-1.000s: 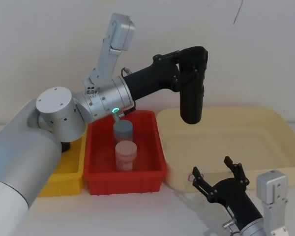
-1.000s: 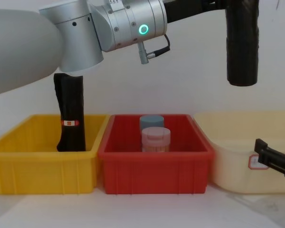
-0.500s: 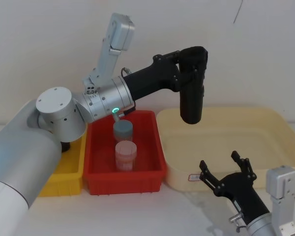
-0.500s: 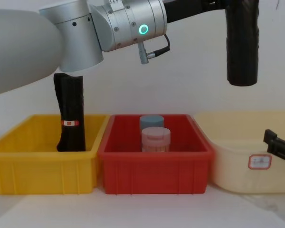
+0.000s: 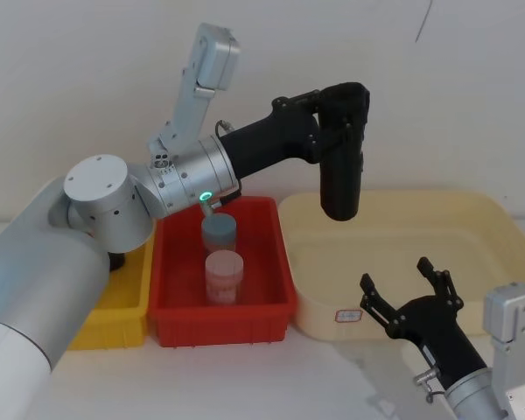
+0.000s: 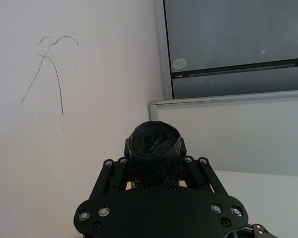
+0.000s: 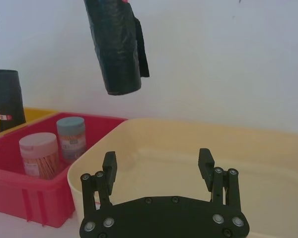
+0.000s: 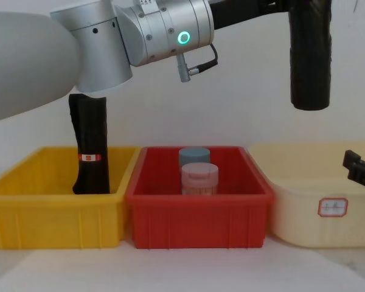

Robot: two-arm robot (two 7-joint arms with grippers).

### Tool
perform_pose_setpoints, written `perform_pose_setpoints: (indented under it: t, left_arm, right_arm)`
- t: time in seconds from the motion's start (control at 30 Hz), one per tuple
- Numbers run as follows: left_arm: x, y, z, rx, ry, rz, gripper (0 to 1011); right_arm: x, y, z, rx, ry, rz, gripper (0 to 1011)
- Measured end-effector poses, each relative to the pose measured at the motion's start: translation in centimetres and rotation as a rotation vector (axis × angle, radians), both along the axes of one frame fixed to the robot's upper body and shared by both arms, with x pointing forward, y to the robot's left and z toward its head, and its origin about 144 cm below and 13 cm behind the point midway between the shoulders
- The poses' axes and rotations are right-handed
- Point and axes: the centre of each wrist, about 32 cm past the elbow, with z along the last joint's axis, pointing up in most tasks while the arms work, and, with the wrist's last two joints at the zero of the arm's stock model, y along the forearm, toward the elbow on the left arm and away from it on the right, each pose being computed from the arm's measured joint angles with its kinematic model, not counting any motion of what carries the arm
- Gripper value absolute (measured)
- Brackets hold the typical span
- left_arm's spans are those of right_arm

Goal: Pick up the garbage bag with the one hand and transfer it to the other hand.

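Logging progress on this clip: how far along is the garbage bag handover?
Done: the pick-up. The left hand is shut on the garbage bag, holding it upright in the air above the cream tub. In hand: the right hand sits open and low by the tub's near rim, well apart from the bag. Left: bringing the two together, the right hand gripping the bag, and the left hand letting go.

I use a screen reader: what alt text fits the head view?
The left gripper holds the garbage bag upright over the left end of a cream tub. The right gripper, jaws open, is low by the tub's near rim, below the bag. A red bin with two jars stands beside the tub.
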Motion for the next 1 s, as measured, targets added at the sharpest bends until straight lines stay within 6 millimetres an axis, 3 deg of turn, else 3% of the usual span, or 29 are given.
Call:
perform_pose_setpoints:
  t: [1.0]
  left_arm:
    - [0.0,0.0,0.0,0.000,0.000,0.000,436]
  right_arm:
    - [1.0,0.6,2.1,-0.013,-0.040,0.037,1000]
